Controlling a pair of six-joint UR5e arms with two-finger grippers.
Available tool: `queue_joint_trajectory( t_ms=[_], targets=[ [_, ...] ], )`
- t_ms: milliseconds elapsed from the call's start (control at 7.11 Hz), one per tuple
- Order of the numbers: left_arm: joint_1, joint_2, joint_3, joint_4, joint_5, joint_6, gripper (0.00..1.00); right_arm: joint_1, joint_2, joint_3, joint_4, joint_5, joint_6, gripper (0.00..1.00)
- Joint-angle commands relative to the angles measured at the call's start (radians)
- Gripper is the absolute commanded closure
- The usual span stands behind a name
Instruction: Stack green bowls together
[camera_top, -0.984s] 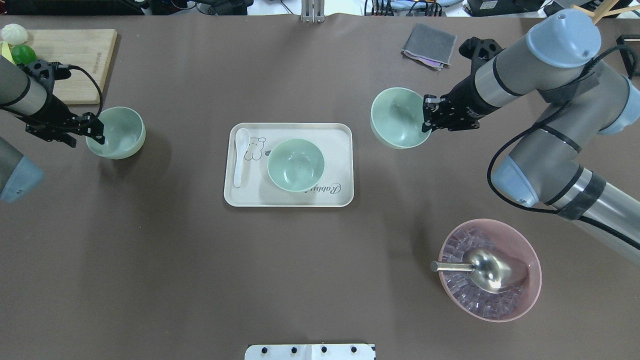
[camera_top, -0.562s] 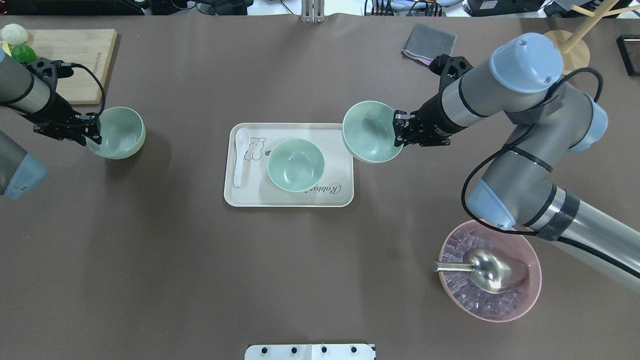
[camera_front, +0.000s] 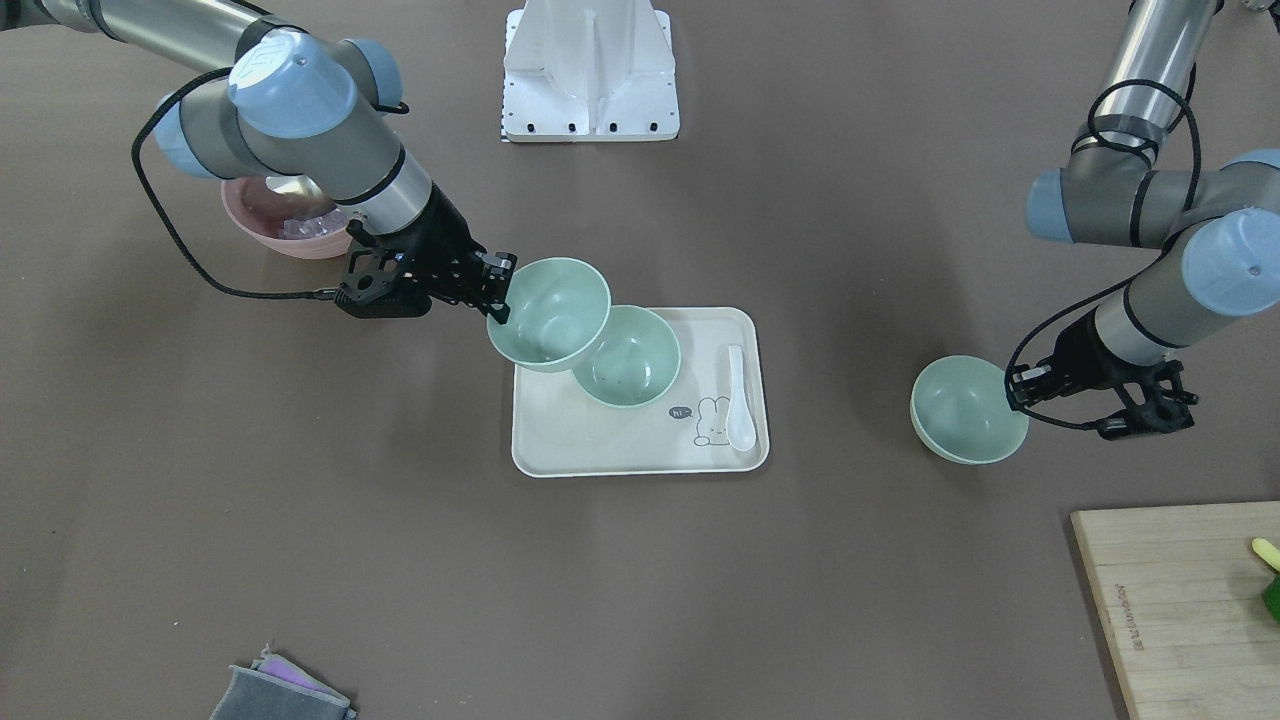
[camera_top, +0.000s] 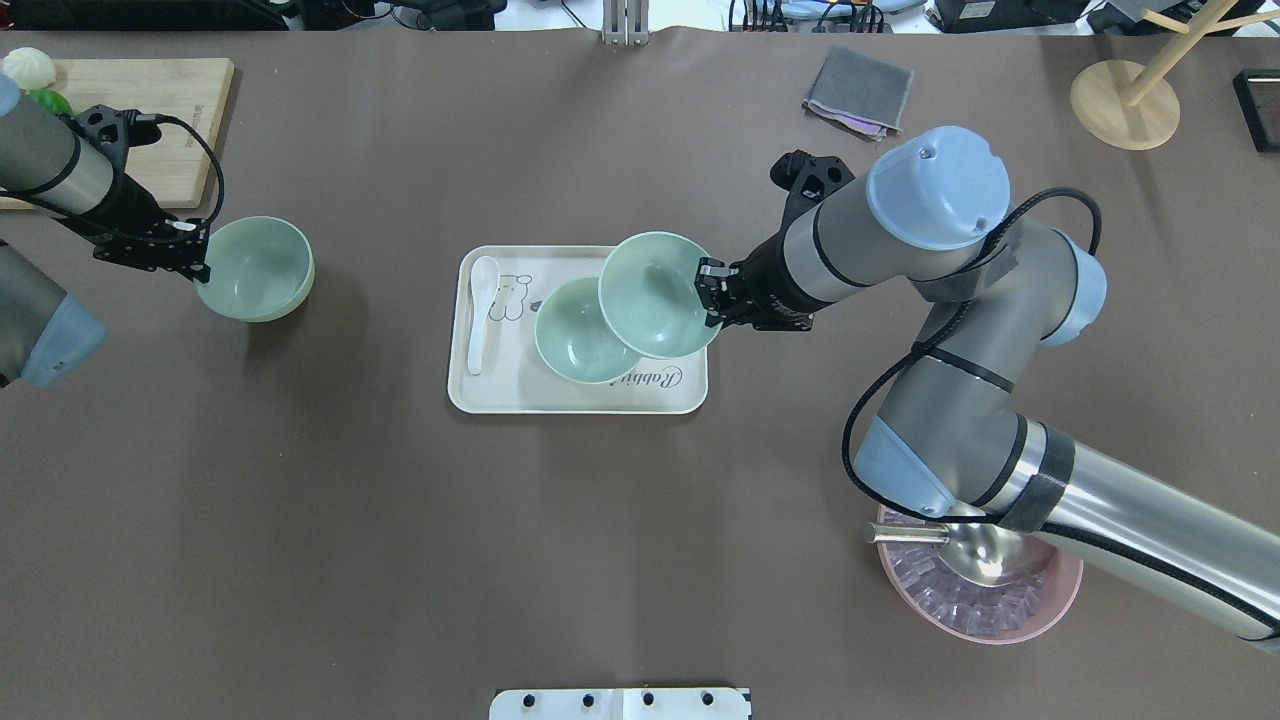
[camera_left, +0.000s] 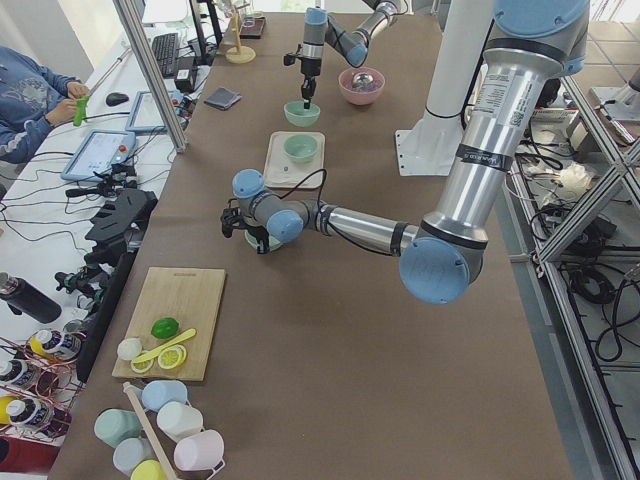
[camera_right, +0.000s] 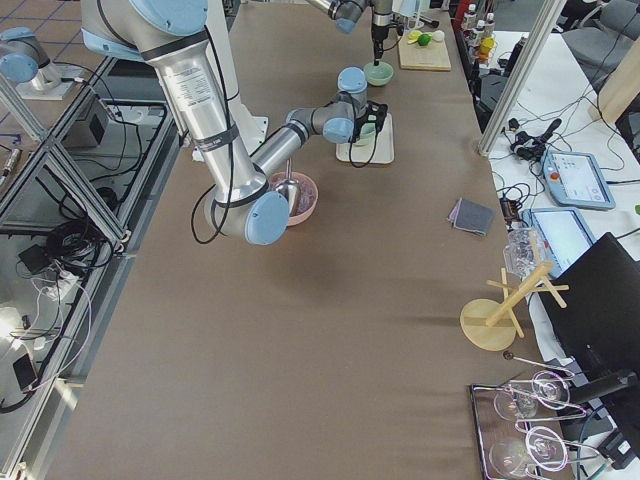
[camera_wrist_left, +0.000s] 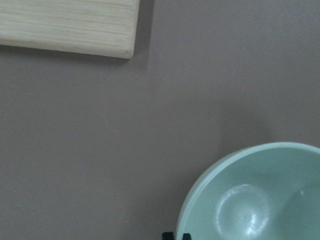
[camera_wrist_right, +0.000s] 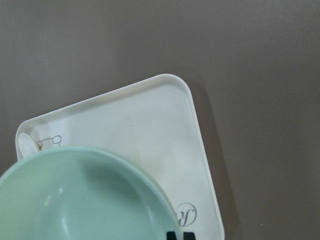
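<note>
Three pale mint-green bowls show. One green bowl (camera_top: 573, 334) (camera_front: 628, 362) sits on the cream tray (camera_top: 580, 398). My right gripper (camera_top: 712, 296) (camera_front: 497, 288) is shut on the rim of a second green bowl (camera_top: 655, 295) (camera_front: 550, 312) and holds it tilted above the tray, overlapping the tray bowl's right edge; it fills the lower left of the right wrist view (camera_wrist_right: 80, 200). My left gripper (camera_top: 197, 252) (camera_front: 1022, 385) is shut on the rim of the third green bowl (camera_top: 256, 268) (camera_front: 965, 410) (camera_wrist_left: 260, 195), still on the table at the left.
A white spoon (camera_top: 481, 310) lies on the tray's left side. A pink bowl (camera_top: 975, 590) with ice and a metal scoop (camera_top: 950, 545) sits under my right arm. A wooden board (camera_top: 150, 110) lies far left, a grey cloth (camera_top: 858, 92) at the back, a wooden stand (camera_top: 1125, 105) far right.
My right gripper carried its green bowl left, from beside the tray to over the tray bowl. My left gripper closed on its bowl, which shifted slightly right.
</note>
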Motion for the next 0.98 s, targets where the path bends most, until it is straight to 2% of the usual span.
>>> queue_joint_trajectory(
  t_ms=[0,141,422,844],
  targets=[
    [-0.008,-0.012,-0.021,0.000,-0.045,-0.027,1.00,-0.047,0.047,-0.016,-0.037,-0.048,0.016,1.00],
    [-0.008,-0.012,-0.039,0.003,-0.045,-0.036,1.00,-0.066,0.062,-0.018,-0.041,-0.067,0.017,1.00],
    [-0.021,-0.012,-0.094,0.014,-0.118,-0.042,1.00,-0.070,0.125,-0.108,-0.035,-0.091,0.014,1.00],
    [-0.020,-0.012,-0.179,0.015,-0.149,-0.130,1.00,-0.072,0.136,-0.127,-0.032,-0.108,0.013,1.00]
  ],
)
